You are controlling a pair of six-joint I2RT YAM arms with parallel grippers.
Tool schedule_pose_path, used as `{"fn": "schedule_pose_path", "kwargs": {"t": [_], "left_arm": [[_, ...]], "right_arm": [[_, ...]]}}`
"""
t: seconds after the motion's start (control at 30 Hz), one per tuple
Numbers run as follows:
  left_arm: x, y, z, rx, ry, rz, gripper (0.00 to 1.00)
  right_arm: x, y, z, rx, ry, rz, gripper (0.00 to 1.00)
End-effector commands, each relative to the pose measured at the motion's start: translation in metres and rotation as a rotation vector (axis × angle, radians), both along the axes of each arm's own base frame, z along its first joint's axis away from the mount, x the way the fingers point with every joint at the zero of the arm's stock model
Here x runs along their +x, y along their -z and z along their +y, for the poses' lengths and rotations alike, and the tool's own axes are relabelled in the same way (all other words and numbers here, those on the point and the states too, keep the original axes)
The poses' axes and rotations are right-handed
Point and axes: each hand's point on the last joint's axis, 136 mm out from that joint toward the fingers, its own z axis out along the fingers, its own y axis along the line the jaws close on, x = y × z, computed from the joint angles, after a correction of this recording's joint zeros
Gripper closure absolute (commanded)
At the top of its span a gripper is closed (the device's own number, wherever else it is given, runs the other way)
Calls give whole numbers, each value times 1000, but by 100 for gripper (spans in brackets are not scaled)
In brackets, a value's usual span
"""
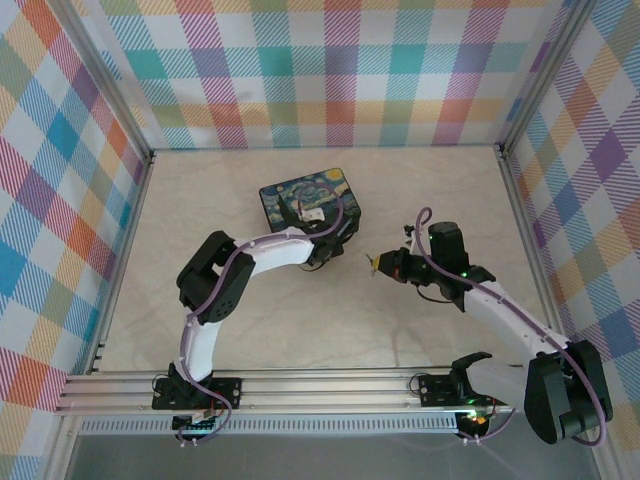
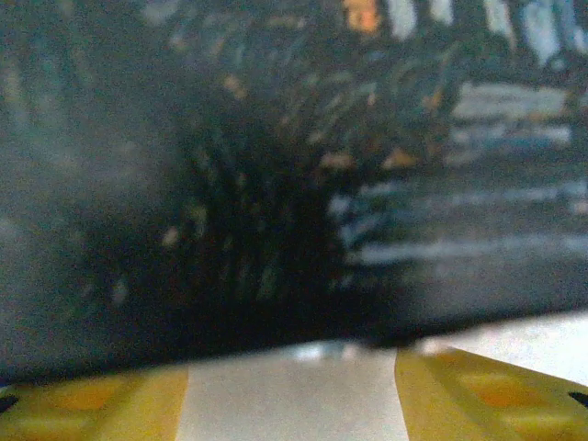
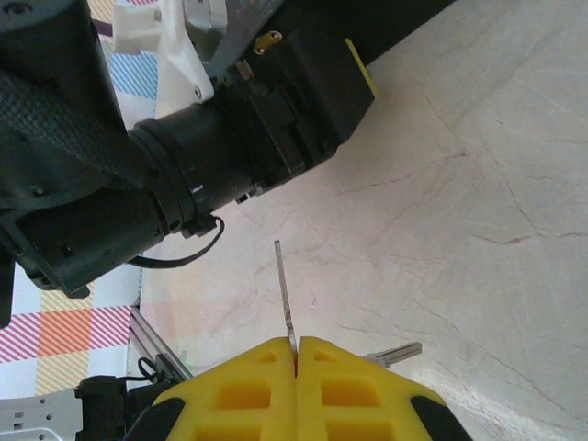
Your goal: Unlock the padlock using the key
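The key is a thin silvery blade standing up from between the yellow fingertips of my right gripper, which is shut on it. A second slim metal part splays out to the right. From above, that gripper hovers right of the dark night-sky box. A small pale thing over the lid is my left wrist's camera mount. My left gripper is at the box's near right corner. Its yellow fingers stand apart, open, over bare table, with the box wall close ahead.
Checked cloth walls close in the back and both sides. An aluminium rail runs along the near edge. The left arm's black wrist hangs close above and left of the right gripper. Bare marble-look table lies in front.
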Motion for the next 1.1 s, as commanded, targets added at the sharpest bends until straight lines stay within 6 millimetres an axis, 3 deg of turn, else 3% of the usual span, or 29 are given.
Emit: {"fn": "schedule_pose_path", "kwargs": {"t": [0.0, 0.53, 0.77, 1.07], "left_arm": [[17, -11, 2, 31, -60, -79, 42], [34, -7, 8, 128, -58, -130, 64], [31, -19, 19, 184, -63, -136, 72], [18, -51, 7, 114, 71, -12, 76]], "right_arm": [[-1, 4, 1, 16, -11, 10, 100], [-1, 8, 4, 37, -29, 18, 100], [-2, 12, 4, 45, -22, 30, 100], [-4, 12, 3, 60, -13, 0, 100]]}}
